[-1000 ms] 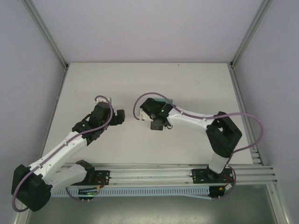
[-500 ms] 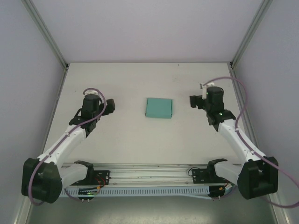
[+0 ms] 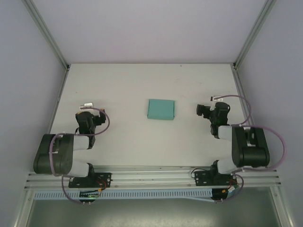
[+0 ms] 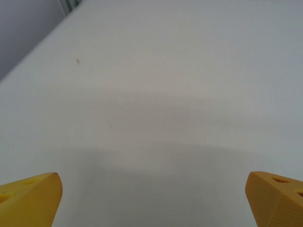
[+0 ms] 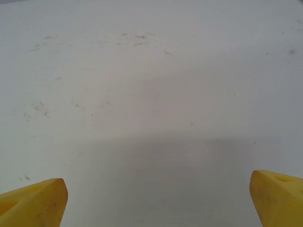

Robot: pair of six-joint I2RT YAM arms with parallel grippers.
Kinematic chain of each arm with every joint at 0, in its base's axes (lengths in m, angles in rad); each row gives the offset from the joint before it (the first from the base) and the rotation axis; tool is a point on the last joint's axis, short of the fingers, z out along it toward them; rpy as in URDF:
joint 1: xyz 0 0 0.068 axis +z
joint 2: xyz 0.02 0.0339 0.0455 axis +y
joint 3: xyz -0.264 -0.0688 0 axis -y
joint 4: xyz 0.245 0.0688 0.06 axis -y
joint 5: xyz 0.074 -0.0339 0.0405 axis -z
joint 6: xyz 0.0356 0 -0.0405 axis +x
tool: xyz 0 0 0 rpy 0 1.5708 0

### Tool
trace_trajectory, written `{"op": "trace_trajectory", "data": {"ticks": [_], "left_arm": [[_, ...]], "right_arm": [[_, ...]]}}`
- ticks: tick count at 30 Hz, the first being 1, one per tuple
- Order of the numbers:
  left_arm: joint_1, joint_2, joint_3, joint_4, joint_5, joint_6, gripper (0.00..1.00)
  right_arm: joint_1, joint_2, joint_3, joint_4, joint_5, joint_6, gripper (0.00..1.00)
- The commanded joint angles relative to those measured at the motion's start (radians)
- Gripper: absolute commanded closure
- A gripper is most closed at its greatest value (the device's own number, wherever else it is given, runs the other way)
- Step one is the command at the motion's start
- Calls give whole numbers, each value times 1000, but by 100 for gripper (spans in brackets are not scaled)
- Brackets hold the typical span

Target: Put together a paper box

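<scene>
On the table (image 3: 123, 85), one paper box (image 3: 160, 109) lies between left pincer (image 4: 152, 191) and right pincer (image 5: 158, 191), both gaping.

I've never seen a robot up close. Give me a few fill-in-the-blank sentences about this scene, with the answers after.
1. The teal paper box lies ____ the left arm and the right arm, touched by neither.
2. The left fingers are ____, not shut, and hold nothing.
3. The right fingers are ____ in colour.

Missing words: between; open; yellow.
</scene>
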State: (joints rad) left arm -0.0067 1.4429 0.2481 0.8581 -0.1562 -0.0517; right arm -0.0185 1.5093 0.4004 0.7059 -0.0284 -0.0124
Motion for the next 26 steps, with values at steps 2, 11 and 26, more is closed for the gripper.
{"op": "trace_trajectory", "data": {"ticks": [2, 11, 26], "left_arm": [[47, 9, 67, 133, 145, 21, 1], [47, 87, 43, 264, 183, 44, 1], [45, 74, 46, 233, 185, 46, 1]], "right_arm": [[-72, 42, -43, 238, -88, 74, 1], [-24, 41, -19, 188, 21, 52, 1], [-24, 41, -19, 188, 21, 53, 1]]}}
